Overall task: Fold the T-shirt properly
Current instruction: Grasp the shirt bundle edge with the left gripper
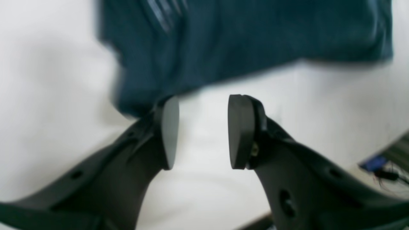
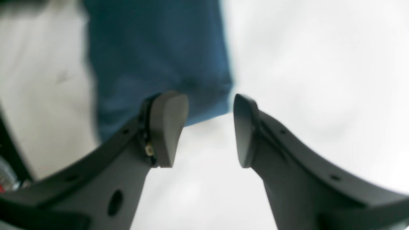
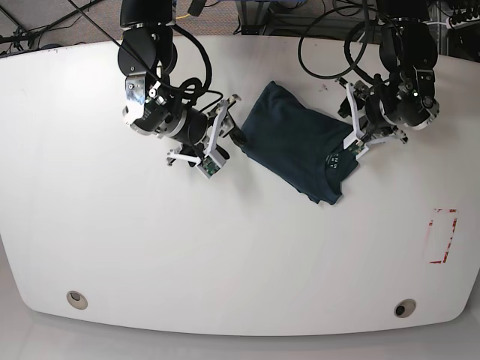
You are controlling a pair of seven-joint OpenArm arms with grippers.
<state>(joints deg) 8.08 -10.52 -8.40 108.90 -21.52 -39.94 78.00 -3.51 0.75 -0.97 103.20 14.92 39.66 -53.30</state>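
With both the left gripper and right gripper spread and empty beside the folded T-shirt, a careless pinch could drag its layers apart.

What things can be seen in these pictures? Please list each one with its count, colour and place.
T-shirt: one, dark teal-navy, folded small, upper middle of the table between the two arms.
Tag mark: one, white, on the T-shirt near its edge by the left gripper.
Table: one, white, under everything.
Red outline: one, red, near the table's edge on the base view's right.
Round holes: two, grey, near the table's front edge.
Left gripper: one, black, open, at the shirt's edge.
Right gripper: one, black, open, at the opposite edge.
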